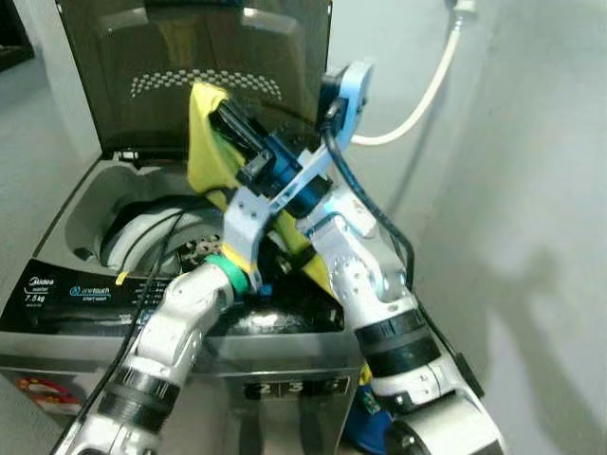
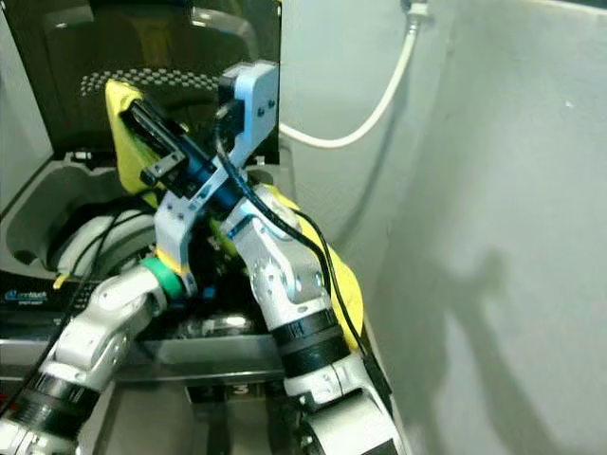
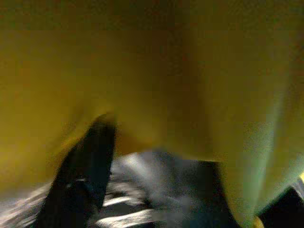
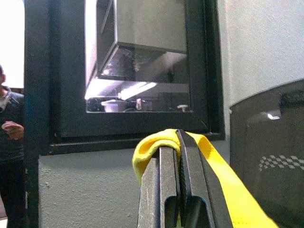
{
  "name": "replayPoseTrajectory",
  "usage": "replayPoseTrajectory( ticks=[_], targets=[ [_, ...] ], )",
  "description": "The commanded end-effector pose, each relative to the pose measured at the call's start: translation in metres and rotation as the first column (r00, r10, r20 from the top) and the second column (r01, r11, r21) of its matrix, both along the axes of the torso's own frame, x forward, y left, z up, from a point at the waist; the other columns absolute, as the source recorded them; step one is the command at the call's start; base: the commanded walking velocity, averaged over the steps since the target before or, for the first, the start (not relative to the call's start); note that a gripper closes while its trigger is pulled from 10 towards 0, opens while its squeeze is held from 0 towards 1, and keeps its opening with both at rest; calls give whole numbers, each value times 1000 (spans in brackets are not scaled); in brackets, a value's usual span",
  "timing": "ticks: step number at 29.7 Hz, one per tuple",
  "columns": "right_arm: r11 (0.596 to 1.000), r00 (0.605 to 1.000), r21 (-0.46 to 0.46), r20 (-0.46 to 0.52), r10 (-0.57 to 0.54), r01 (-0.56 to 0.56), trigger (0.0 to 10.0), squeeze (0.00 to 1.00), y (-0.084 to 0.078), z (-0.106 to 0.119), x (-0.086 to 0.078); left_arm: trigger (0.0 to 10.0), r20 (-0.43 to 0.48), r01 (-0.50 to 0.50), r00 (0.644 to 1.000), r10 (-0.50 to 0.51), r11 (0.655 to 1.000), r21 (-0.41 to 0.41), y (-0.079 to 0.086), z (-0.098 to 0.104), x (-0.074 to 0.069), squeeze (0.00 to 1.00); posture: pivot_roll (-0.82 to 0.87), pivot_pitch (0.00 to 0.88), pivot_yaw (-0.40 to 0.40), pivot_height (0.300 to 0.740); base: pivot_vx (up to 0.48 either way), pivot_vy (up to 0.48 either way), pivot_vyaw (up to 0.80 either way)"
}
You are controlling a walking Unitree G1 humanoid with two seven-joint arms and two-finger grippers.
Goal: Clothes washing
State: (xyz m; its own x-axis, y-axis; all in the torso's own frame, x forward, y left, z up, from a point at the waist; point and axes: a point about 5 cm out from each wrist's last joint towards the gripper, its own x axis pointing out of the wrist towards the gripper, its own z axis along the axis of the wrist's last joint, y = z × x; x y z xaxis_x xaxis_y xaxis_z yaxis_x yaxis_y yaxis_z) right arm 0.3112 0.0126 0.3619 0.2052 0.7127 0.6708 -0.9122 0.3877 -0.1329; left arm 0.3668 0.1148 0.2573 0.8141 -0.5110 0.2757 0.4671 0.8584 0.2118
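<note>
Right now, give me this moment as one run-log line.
stage: loading | right gripper: shut on yellow cloth, raised above washer | left gripper: at cloth, state unclear | lid: open

Dim, soft indoor light throughout (left wrist view badly blurred), with arm shadows on the wall (image 1: 531, 265).

The yellow garment (image 1: 211, 142) is soft matt cloth, folded smooth where the right gripper's (image 4: 176, 142) matt black fingers pinch it, and the washing machine's raised lid (image 1: 204, 71) at twelve o'clock is dark, glossy, see-through plastic with a white checked print. The washing machine's top deck (image 1: 90, 190) is smooth grey plastic around a shiny drum rim, its control panel (image 1: 71, 294) at eight o'clock glossy black. Both arms wear brushed silver metal shells, and the white hose (image 1: 422, 104) at two o'clock looks like smooth plastic against a matt painted wall (image 1: 531, 190).
</note>
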Motion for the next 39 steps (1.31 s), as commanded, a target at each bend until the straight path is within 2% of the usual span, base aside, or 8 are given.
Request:
replayPoseTrajectory(
  ticks=[1, 14, 25, 29, 30, 31, 33, 39],
  targets=[
    [998, 999, 53, -22, 40, -39, 10000, 0, 2, 0, -7, 10000, 36, -141, 989, 141, 990, -7, 23, 5, 6, 0, -16, 107, 51, 740, 0, 0, 0],
    [949, 946, -28, -75, -316, 315, 10000, 0, -68, -26, 33, 10000, 398, -659, 687, 608, 752, -11, 122, 73, 1, 0, 3, 101, 48, 740, 0, 0, 0],
    [675, 764, -448, 30, -644, 586, 10000, 0, -51, -111, 64, 10000, 547, -902, 340, 765, 430, -42, 181, 93, -22, 0, 32, 100, 43, 740, 0, 0, 0],
    [691, 804, -453, 106, -585, 563, 10000, 0, -24, -110, 56, 10000, 374, -924, 363, 853, 381, 29, 196, 61, -17, 0, 37, 101, 44, 740, 0, 0, 0],
    [712, 823, -443, 118, -556, 544, 10000, 0, -17, -106, 53, 10000, 224, -883, 467, 855, 463, 73, 194, 42, -10, 0, 38, 106, 45, 740, 0, 0, 0],
    [712, 823, -443, 118, -556, 544, 10000, 0, -17, -106, 53, 10000, 224, -883, 467, 855, 463, 73, 194, 42, -10, 0, 38, 106, 45, 740, 0, 0, 0],
    [741, 845, -421, 146, -514, 523, 10000, 0, -11, -99, 48, 10000, 17, -749, 657, 754, 650, 131, 179, 17, -3, 0, 40, 112, 46, 740, 0, 0, 0],
    [756, 848, -387, 194, -493, 527, 10000, 0, -17, -81, 46, 10000, -70, -411, 901, 428, 894, 180, 143, 21, -16, 0, 41, 119, 49, 740, 0, 0, 0]
  ],
)
